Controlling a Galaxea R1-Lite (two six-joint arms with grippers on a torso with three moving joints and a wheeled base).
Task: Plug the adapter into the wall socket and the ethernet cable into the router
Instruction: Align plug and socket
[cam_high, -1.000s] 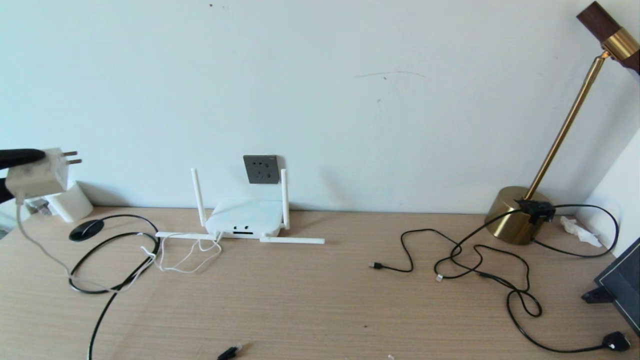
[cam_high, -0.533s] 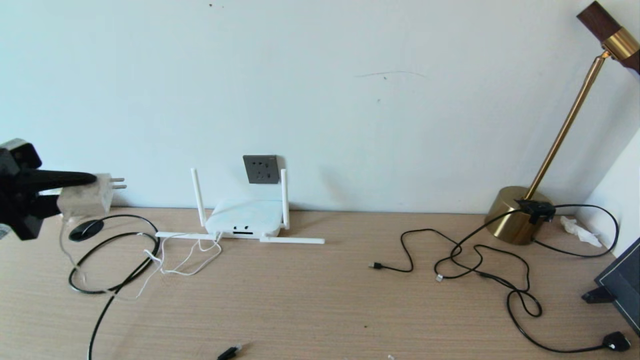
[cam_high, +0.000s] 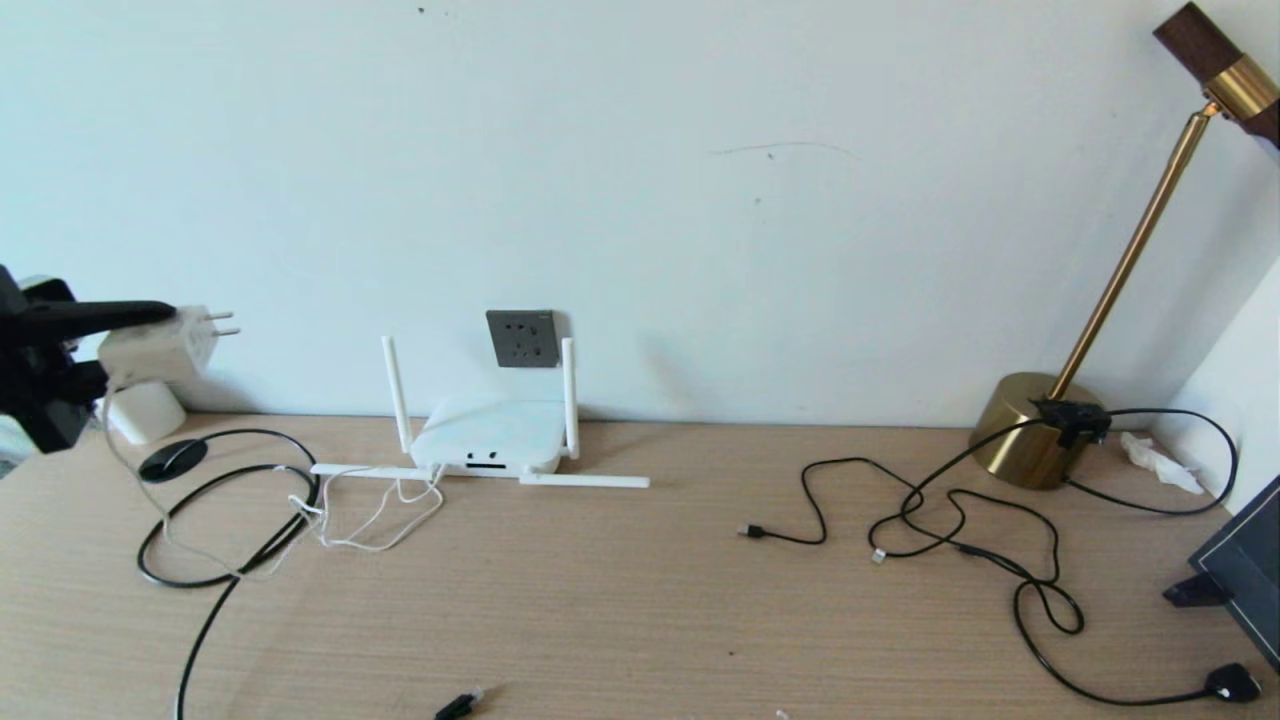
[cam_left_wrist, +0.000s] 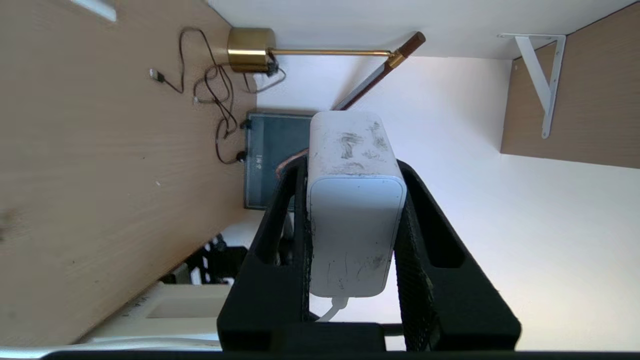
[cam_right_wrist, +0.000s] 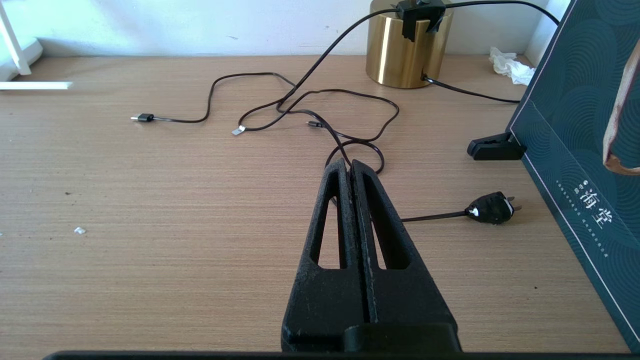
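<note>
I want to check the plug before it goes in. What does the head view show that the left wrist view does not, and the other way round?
Only the head view shows the adapter's two metal pins, pointing sideways along the wall toward the wall socket, with the router below that plate and the thin white cord hanging down to the desk.

Only the left wrist view shows both black fingers of the left gripper pressed against opposite sides of the adapter's scuffed white body.

Both show the adapter held off the desk, and the brass lamp with its tangle of black cables.
</note>
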